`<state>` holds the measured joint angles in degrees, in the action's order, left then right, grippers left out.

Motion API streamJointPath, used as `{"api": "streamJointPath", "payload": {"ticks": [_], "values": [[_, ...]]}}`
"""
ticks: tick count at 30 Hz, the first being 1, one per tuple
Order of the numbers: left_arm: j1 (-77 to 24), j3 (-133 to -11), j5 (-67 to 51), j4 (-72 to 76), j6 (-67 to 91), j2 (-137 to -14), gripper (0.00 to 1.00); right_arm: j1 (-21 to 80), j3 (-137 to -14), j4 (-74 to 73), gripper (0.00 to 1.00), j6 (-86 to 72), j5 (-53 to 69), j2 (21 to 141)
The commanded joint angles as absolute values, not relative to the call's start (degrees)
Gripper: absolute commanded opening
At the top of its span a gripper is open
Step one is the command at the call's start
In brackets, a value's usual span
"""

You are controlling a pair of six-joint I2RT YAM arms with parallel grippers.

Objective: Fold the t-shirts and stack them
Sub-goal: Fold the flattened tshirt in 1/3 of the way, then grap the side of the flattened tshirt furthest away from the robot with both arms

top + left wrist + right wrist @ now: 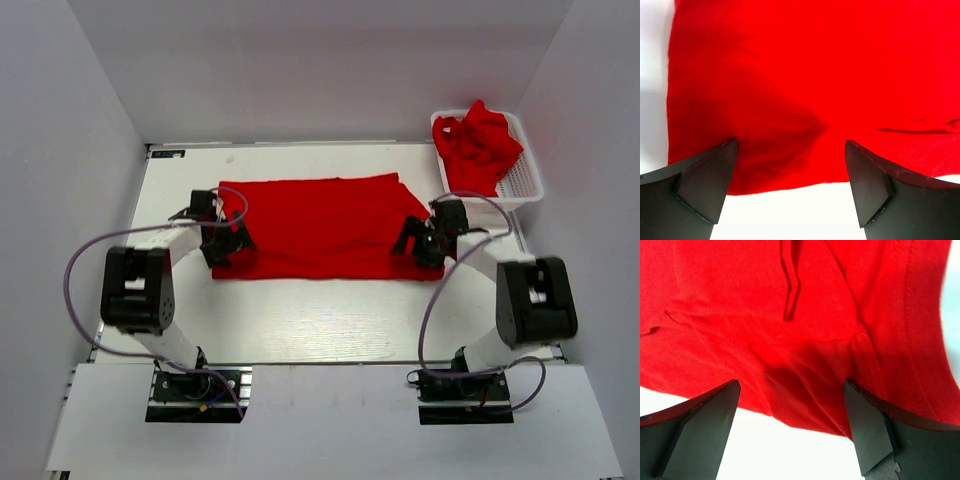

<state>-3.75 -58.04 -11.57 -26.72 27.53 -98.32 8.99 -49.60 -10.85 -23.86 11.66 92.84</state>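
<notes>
Red cloth covers the middle of the white table [330, 320]. At left, the left gripper [790, 150] hangs over the near left corner of the flat-spread t-shirt [315, 232], jaws wide apart. At its near right corner the right gripper [792, 387] is likewise released, grasping nothing. Far right, crumpled t-shirts [478, 148] fill a white basket [525, 185].

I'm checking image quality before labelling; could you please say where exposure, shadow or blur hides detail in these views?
Top external: even, sharp light; the spread t-shirt is saturated red, folds faint. Left wrist: table blown out white; soft shadow beside the left claw. Right wrist: seams sharp; dark shadow by the right claw.
</notes>
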Motion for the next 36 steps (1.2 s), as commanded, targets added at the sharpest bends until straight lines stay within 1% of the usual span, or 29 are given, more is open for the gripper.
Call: {"api": "streamJointPath", "payload": {"ticks": [1, 3, 6, 9, 10, 12, 13, 14, 15, 16, 17, 18, 19, 20, 23, 24, 25, 26, 27, 28, 29, 31, 33, 34, 36], "values": [[-3.8, -45.9, -9.3, -38.9, 30.2, -92.9, 1.0, 10.0, -38.1, -24.0, 0.9, -28.5, 12.4, 85.4], [-3.8, -43.4, -8.8, -41.9, 31.0, -89.3, 1.0, 10.5, -34.3, -26.7, 0.9, -29.4, 11.7, 82.1], [-3.8, -42.0, -9.4, -43.9, 31.0, -83.2, 1.0, 10.8, -33.0, -29.8, 0.9, -28.4, 11.9, 74.0], [-3.8, -49.2, -7.0, -47.0, 31.0, -81.5, 1.0, 11.7, -38.2, -32.7, 0.9, -25.7, 12.8, 72.7], [-3.8, -54.4, -6.2, -48.5, 30.5, -81.5, 1.0, 11.9, -41.9, -33.1, 0.9, -24.9, 12.7, 72.9], [-3.8, -60.1, -3.6, -48.5, 29.4, -82.8, 1.0, 12.0, -50.4, -35.3, 0.9, -23.0, 11.3, 75.4], [-3.8, -65.8, -3.1, -49.2, 29.4, -85.1, 1.0, 12.2, -52.8, -35.8, 0.9, -21.9, 11.3, 76.3], [-2.6, -68.8, -3.1, -49.2, 29.4, -86.6, 1.0, 12.2, -59.7, -35.9, 0.9, -20.8, 11.3, 78.2], [-1.9, -74.8, -2.3, -49.2, 29.4, -88.5, 1.0, 12.3, -61.9, -35.9, 0.9, -20.3, 10.6, 80.7], [-1.8, -78.3, -1.1, -50.6, 29.4, -90.6, 1.0, 12.2, -64.1, -35.8, 0.9, -19.4, 10.0, 83.4], [-1.8, -81.5, -1.1, -50.6, 30.0, -95.6, 1.0, 12.1, -66.2, -35.6, 0.9, -19.2, 9.5, 84.9], [-1.3, -87.2, -1.1, -51.2, 29.4, -98.3, 1.0, 12.1, -73.3, -35.4, 0.9, -19.2, 8.6, 87.9], [-0.8, -90.2, -0.3, -51.8, 29.4, -101.1, 1.0, 12.0, -75.5, -35.0, 0.9, -19.9, 7.6, 91.2], [0.0, -95.9, 0.3, -53.9, 29.9, -107.0, 1.0, 12.2, -81.2, -33.2, 0.9, -20.7, 5.5, 94.1], [0.7, -102.8, 1.5, -55.1, 30.6, -114.8, 1.0, 12.3, -88.7, -33.6, 0.9, -21.0, 4.1, 100.3], [1.3, -106.1, 1.5, -55.1, 30.6, -116.9, 1.0, 12.2, -92.5, -33.7, 0.9, -20.8, 3.3, 105.1], [1.3, -108.8, 1.5, -54.5, 30.0, -120.3, 1.0, 12.4, -96.0, -34.0, 0.89, -20.4, 0.9, 106.7], [1.8, -110.5, 1.0, -54.5, 30.0, -122.0, 1.0, 12.3, -97.6, -33.9, 0.89, -20.3, 0.4, 108.0], [1.8, -111.9, 1.0, -54.5, 30.0, -123.4, 0.98, 12.3, -101.9, -33.7, 0.86, -19.3, 0.3, 112.0], [1.8, -112.8, 1.0, -54.5, 29.4, -125.3, 0.96, 12.2, -103.3, -33.5, 0.83, -19.1, -3.0, 113.4], [1.8, -113.7, 2.4, -53.7, 29.4, -126.1, 0.95, 12.3, -104.3, -33.4, 0.82, -18.3, -3.4, 115.8], [2.4, -113.7, 3.0, -53.1, 28.7, -126.7, 0.91, 12.2, -108.4, -34.2, 0.74, -17.7, -4.5, 120.1], [2.4, -113.7, 3.6, -53.1, 28.7, -128.2, 0.88, 12.2, -110.8, -34.4, 0.71, -17.1, -4.3, 121.9], [2.4, -112.8, 5.2, -52.6, 28.2, -128.2, 0.88, 12.2, -111.1, -33.2, 0.66, -17.1, -4.5, 123.6], [2.4, -112.1, 5.7, -53.3, 28.2, -129.8, 0.86, 12.2, -111.2, -32.7, 0.66, -16.6, -4.3, 124.6]]}}
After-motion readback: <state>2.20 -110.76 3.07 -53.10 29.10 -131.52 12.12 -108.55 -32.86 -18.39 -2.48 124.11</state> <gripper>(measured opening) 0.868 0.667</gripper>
